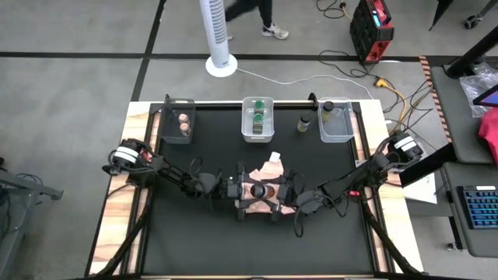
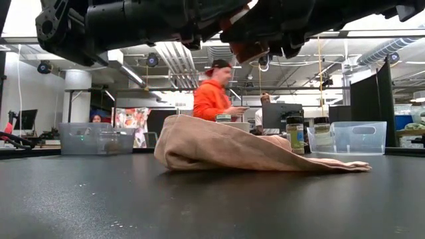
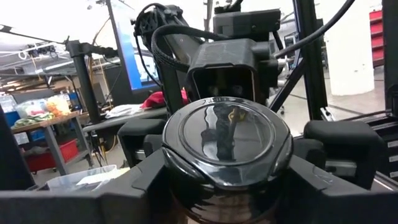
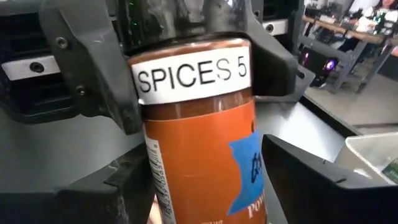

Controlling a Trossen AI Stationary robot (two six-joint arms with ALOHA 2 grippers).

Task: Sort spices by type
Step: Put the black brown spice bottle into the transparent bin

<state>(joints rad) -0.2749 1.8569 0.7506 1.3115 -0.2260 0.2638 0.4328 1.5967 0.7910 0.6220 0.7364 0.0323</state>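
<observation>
Mid-handoff over the pink cloth (image 1: 250, 180): left pincer (image 1: 233, 189) clamped on the black-lidded spice jar (image 3: 227, 134), right pincer (image 1: 289, 192) spread apart. Best retreating right straight back, no nudging.

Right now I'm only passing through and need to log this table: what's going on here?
Both arms meet over the pink cloth at mid-table in a jar handover. The left gripper is clamped on the black-lidded spice jar, labelled SPICES 5, at its lid end. The right gripper has its fingers apart around the jar's body. Along the far edge stand three clear bins already holding jars, with one loose jar between two of them.
</observation>
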